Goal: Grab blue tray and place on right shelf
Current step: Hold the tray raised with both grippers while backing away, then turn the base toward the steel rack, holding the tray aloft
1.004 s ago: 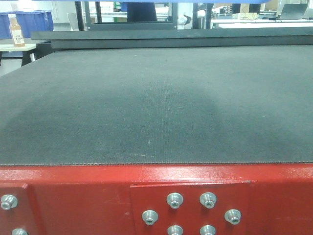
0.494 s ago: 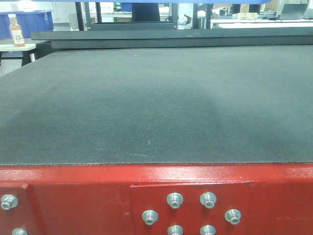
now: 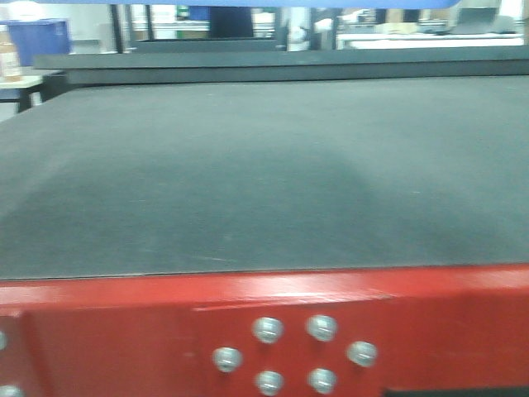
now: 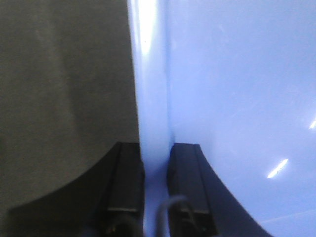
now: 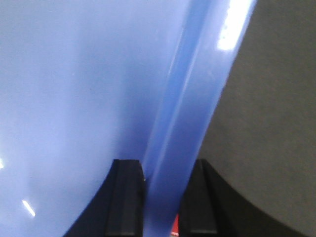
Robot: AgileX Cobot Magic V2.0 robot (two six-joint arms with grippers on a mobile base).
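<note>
The red-framed table (image 3: 124, 302) fills your front view, its black mat (image 3: 264, 165) bare from the near edge to the back. The picture is smeared, so the far room gives you little beyond a deep blue bin (image 3: 37, 37) at upper left.

The blue tray (image 4: 237, 74) is off the mat and carried high. In the front view only a thin light-blue strip of it shows along the top edge. It hangs between your two arms, long axis running across you from left to right.

The left gripper (image 4: 155, 153) is pressed onto the tray's left rim, one finger either side of the wall, with the tray floor lying to its right. The right gripper (image 5: 165, 168) pinches the opposite rim the same way, with the tray floor to its left.

The right shelf is in none of these views. It should lie off to your right, so the right arm's end would likely lead the swing. Keep both ends level.

Six bolts (image 3: 269, 329) sit on the red front plate below.
</note>
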